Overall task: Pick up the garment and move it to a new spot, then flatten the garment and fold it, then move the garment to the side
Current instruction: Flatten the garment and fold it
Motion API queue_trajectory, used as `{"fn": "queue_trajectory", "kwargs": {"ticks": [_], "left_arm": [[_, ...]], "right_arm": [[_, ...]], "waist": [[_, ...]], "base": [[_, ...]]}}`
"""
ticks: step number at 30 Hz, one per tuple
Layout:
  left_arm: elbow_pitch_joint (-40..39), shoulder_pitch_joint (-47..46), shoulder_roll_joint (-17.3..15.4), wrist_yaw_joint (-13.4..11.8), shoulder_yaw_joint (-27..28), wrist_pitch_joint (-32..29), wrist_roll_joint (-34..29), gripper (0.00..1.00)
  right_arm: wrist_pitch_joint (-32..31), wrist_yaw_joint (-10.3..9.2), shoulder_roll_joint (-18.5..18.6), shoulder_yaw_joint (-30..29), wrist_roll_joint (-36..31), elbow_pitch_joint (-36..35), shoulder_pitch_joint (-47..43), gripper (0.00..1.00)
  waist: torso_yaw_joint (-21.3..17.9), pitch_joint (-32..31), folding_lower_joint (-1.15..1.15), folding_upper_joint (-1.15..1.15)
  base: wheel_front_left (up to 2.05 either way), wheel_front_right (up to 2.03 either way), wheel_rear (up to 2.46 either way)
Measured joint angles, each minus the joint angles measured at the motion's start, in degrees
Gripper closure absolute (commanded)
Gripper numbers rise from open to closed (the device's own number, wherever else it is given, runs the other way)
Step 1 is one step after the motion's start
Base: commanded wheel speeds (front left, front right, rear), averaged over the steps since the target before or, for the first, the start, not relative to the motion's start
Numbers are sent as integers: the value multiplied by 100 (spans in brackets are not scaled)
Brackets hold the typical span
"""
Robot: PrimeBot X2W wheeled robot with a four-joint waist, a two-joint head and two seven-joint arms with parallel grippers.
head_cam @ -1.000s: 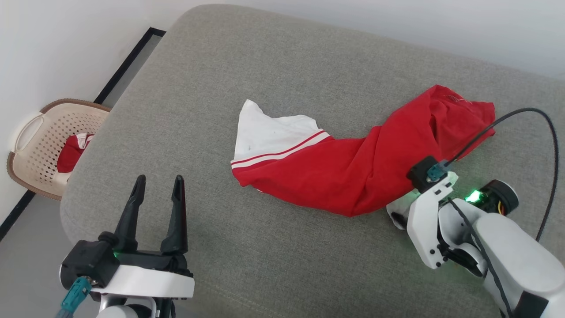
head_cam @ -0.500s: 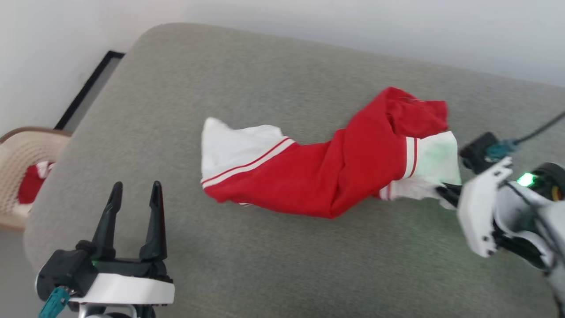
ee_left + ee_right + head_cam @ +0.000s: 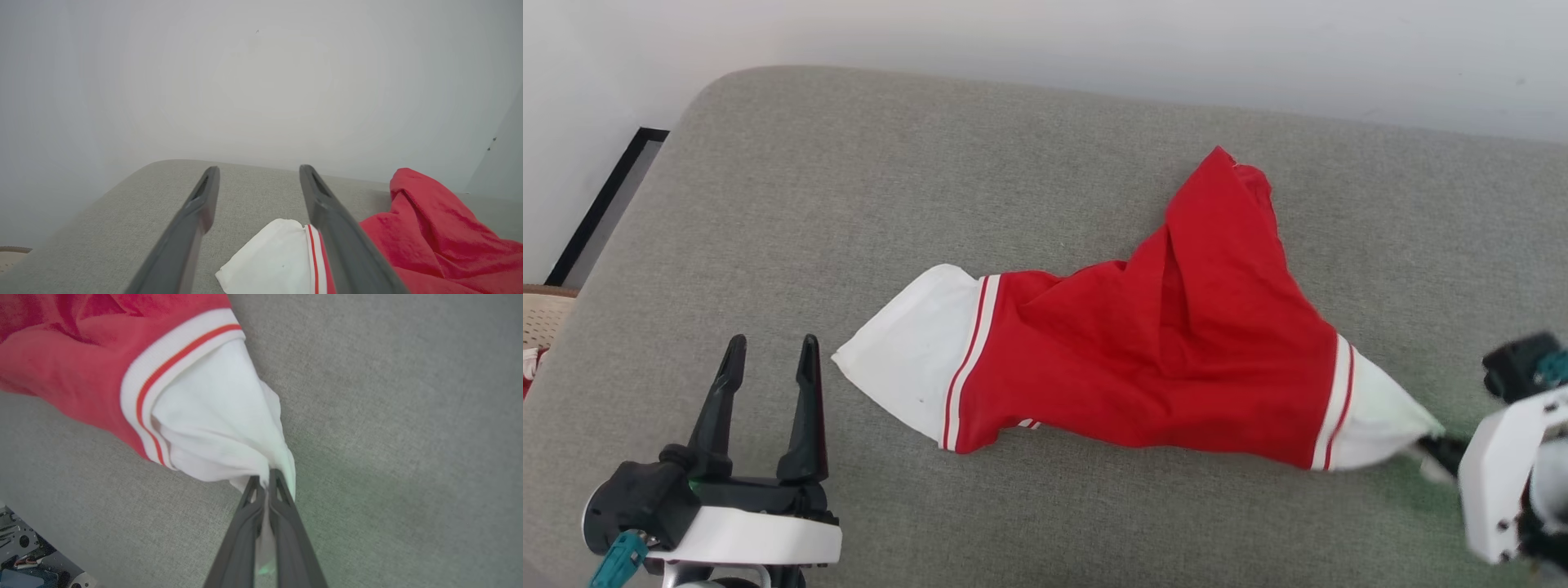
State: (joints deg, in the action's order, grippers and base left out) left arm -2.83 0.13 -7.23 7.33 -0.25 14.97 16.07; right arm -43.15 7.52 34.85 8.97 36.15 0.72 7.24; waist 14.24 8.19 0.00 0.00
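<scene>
The left hand (image 3: 773,343) hovers at the near left with its fingers spread wide, holding nothing. At the near right, the right hand (image 3: 266,478) is pinched shut on a white sleeve end of the garment (image 3: 1160,359), which lies stretched across the middle of the grey cushion (image 3: 931,180), one red peak pointing toward the pale wall (image 3: 1094,49)
</scene>
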Motion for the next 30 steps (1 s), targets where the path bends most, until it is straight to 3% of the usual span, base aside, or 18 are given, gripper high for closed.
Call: {"fn": "queue_trajectory", "kwargs": {"ticks": [5, 6, 7, 8, 9, 13, 19, 30], "left_arm": [[32, -45, -16, -1, -41, 0, 4, 0], [42, -50, -20, 0, -52, 0, 12, 0], [54, -49, -33, 0, -58, 0, 15, 0], [67, -49, -47, 0, -60, 0, 32, 0], [77, -47, -66, -1, -67, 0, 57, 0], [118, 23, -201, 0, -88, 0, 68, 0], [118, 99, -346, -1, -67, 0, 133, 0], [587, 130, -653, 0, -309, -10, 216, 0]], "right_arm": [[176, 0, -542, -76, -198, 504, -201, 100], [266, 0, -623, -71, -255, 658, -185, 93], [294, 0, -705, -34, -249, 787, -160, 93], [345, -1, -775, 12, -274, 918, -135, 65], [402, -1, -811, 59, -338, 995, -97, 0], [508, 0, -902, 157, -368, 1065, 1, 0], [621, 0, -879, -74, -405, 597, -64, 0], [802, -1, -1416, -817, -666, -343, -529, 0]], "waist": [[-40, 20, 0, 0], [-48, 16, 0, 0], [-62, 9, 0, 0], [-79, -4, 0, 0], [-95, -21, 0, 0], [-201, -98, 0, 0], [-421, -205, 0, 0], [-741, -249, 0, 0]], "base": [[0, 0, 0], [0, 0, 0], [0, 0, 0], [0, 0, 0], [0, 0, 0], [0, 0, 0], [0, 0, 0], [0, 0, 0]]}}
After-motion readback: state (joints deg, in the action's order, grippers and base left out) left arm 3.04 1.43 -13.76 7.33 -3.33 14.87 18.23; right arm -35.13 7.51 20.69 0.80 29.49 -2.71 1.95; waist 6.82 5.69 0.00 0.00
